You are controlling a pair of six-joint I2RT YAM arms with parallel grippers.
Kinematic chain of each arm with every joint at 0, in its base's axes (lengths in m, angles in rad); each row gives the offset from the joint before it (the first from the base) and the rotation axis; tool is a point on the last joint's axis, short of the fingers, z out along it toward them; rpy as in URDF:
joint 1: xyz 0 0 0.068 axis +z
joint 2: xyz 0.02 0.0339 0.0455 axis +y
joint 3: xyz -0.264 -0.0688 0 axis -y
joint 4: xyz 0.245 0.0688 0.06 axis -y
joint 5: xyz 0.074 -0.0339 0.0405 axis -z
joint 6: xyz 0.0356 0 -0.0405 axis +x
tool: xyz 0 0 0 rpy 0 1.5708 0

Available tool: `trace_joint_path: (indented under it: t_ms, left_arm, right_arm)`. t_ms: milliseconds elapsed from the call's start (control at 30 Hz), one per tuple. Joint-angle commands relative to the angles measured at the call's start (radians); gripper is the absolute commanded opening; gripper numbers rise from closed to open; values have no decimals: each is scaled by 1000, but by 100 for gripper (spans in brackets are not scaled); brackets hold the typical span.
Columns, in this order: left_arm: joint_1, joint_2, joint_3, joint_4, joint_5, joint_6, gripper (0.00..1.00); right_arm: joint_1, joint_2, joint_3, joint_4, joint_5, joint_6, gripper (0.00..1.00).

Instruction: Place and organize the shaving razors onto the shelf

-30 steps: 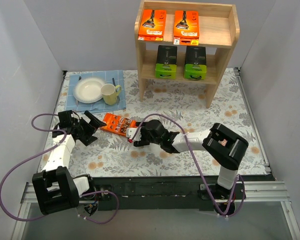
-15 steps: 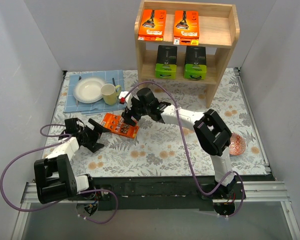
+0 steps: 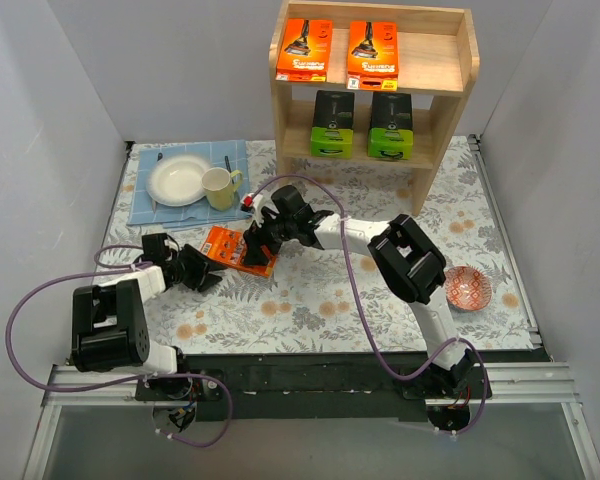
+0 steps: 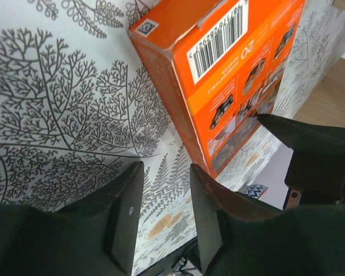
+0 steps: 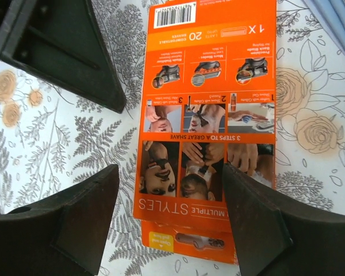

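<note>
One orange razor pack lies flat on the floral tablecloth, its back face up. My right gripper hovers over its near end, open, with the fingers standing at either side. At the pack's left end, low on the cloth, my left gripper is narrowed but open, with only tablecloth in its gap. The wooden shelf at the back holds two orange packs on the top tier and two green-and-black packs below.
A blue placemat at the back left carries a white plate, a pale yellow mug and cutlery. A small red bowl sits at the right. Grey walls close in both sides.
The right arm swung from mid-table up over the orange pack. The left gripper's jaws narrowed and it drew in low beside the pack's left end. The red bowl came into view.
</note>
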Motion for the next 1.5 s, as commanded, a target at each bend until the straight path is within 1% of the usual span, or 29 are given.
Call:
trace_joint_path:
  t_ms: [0, 33, 67, 133, 167, 200, 233, 267, 300, 400, 533, 600, 700, 733, 767, 867, 933, 967, 1067, 1133, 1200, 1300, 1400, 1467]
  left_arm:
    - [-6, 23, 10, 71, 7, -9, 34]
    - [-4, 35, 18, 78, 10, -9, 31]
    - [-4, 38, 21, 85, 12, -8, 26]
    - [-4, 50, 32, 89, 12, -6, 18]
    - [-2, 53, 45, 86, 10, -7, 11]
    - [-2, 55, 52, 73, 10, -7, 8]
    - [-4, 53, 56, 66, 8, -4, 6]
    - [-2, 47, 62, 63, 8, -7, 5]
    - [-4, 44, 65, 50, 7, -11, 0]
    - [-4, 23, 61, 28, -2, -23, 0]
    - [-4, -2, 41, 2, -18, -23, 0]
    - [-4, -11, 32, -27, -44, -14, 0]
    - [-2, -16, 26, -44, -79, 2, 0]
    - [-2, -16, 24, -43, -84, 3, 3]
    - [-4, -14, 21, -40, -87, 0, 5]
    - [-4, 1, 13, -17, -96, -1, 9]
    - [-4, 18, 15, 0, -104, 2, 11]
    - [-4, 24, 13, 9, -104, 0, 16]
    - [-4, 44, 7, 48, -90, -11, 21]
    - [-4, 53, 9, 65, -81, -14, 27]
    - [-10, 64, 9, 68, -81, -4, 37]
    - [-22, 69, 7, 92, -62, 8, 45]
    - [-27, 58, 6, 114, -25, -3, 48]
    - [-27, 52, 1, 114, 17, -18, 53]
  right_arm:
    - [5, 23, -9, 16, -60, 96, 79]
    - [5, 9, -23, 27, -49, 110, 79]
    - [5, 1, -40, 34, -43, 118, 79]
    - [-1, -25, -44, 65, -14, 124, 79]
    - [-1, -34, -38, 76, 6, 124, 78]
    - [-4, -43, -28, 82, 33, 120, 78]
    - [-10, -55, -17, 91, 87, 117, 79]
    - [-15, -58, -5, 93, 107, 110, 80]
    - [-20, -55, 31, 91, 124, 107, 81]
    - [-36, -36, 87, 73, 152, 74, 82]
    - [-43, -5, 95, 57, 189, 5, 84]
    - [-44, 20, 94, 44, 169, 3, 84]
    - [-44, 44, 82, 34, 82, 27, 84]
    - [-44, 47, 71, 36, 21, 35, 84]
    - [-44, 50, 65, 34, -9, 73, 84]
    - [-33, 49, 31, 34, -74, 103, 83]
    - [-20, 26, 8, 42, -83, 117, 82]
    - [-18, 17, -12, 45, -89, 123, 82]
    - [-7, -29, -46, 73, -113, 172, 82]
    - [0, -63, -73, 94, -136, 234, 82]
    - [8, -90, -95, 137, -143, 279, 82]
    - [33, -103, -98, 160, -147, 337, 82]
    - [66, -106, -101, 178, -149, 357, 82]
    - [86, -111, -110, 191, -133, 367, 83]
